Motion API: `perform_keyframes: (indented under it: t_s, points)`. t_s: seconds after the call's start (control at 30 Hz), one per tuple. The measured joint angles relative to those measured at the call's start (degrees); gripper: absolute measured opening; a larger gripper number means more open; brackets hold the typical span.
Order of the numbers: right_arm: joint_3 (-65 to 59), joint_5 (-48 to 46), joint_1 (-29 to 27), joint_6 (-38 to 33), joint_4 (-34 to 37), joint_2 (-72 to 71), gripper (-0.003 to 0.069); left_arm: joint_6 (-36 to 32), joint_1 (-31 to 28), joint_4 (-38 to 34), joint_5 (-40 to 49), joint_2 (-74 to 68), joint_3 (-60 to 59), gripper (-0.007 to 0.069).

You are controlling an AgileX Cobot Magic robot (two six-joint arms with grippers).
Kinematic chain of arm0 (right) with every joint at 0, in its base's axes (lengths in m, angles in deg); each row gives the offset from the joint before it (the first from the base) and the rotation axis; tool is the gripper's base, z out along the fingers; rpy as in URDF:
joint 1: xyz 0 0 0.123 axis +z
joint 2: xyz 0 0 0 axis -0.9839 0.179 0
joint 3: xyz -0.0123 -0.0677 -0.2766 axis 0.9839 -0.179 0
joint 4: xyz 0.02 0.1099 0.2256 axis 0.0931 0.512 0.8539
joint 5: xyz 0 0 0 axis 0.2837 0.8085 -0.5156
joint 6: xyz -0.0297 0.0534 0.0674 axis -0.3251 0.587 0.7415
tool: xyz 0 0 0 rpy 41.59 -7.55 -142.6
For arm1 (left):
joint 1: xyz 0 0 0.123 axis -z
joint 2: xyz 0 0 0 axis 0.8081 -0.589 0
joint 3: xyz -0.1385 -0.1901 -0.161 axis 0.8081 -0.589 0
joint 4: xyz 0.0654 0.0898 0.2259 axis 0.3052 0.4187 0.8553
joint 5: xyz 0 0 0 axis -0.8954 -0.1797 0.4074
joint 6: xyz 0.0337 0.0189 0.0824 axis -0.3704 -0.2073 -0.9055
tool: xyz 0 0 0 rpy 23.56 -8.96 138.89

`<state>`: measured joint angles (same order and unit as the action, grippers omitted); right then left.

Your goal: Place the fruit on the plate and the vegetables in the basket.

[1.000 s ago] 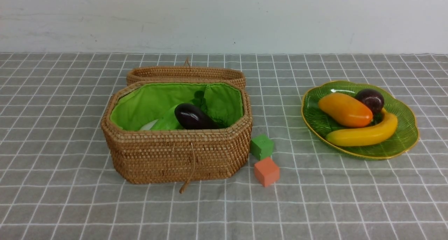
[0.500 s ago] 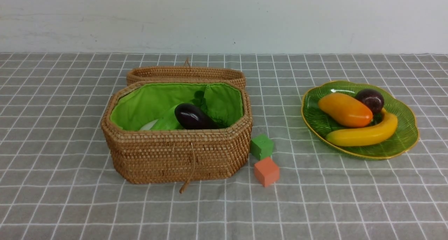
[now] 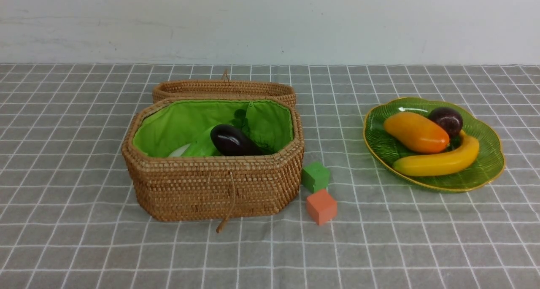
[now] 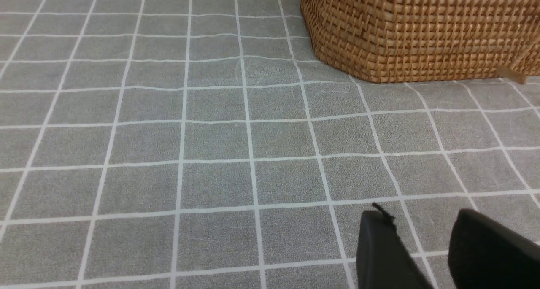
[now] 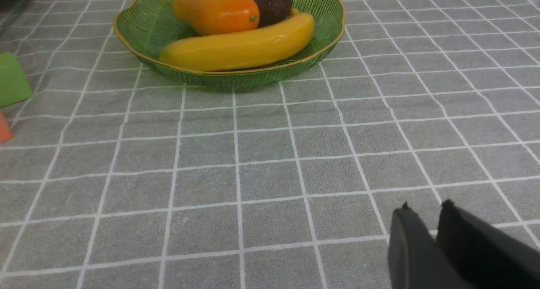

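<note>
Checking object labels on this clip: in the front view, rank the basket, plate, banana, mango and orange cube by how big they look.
1. basket
2. plate
3. banana
4. mango
5. orange cube

The cube sits nearer the camera than the fruit, yet looks smallest, so that rank is safe.

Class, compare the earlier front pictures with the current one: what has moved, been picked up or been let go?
Nothing visibly changed. The basket, the plate with its fruit and the two cubes lie as before; no arm shows in the front view.
</note>
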<state>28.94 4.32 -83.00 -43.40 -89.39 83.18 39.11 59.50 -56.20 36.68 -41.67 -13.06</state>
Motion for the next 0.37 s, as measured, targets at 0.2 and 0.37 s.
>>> perform_keyframes:
  t_s: [0.2, 0.37]
  points:
    - [0.0, 0.0, 0.0, 0.0, 0.0, 0.0, 0.012, 0.0, 0.0, 0.0, 0.0, 0.0, 0.0, 0.0239]
    - [0.0, 0.0, 0.0, 0.0, 0.0, 0.0, 0.0123, 0.0, 0.0, 0.0, 0.0, 0.0, 0.0, 0.0239]
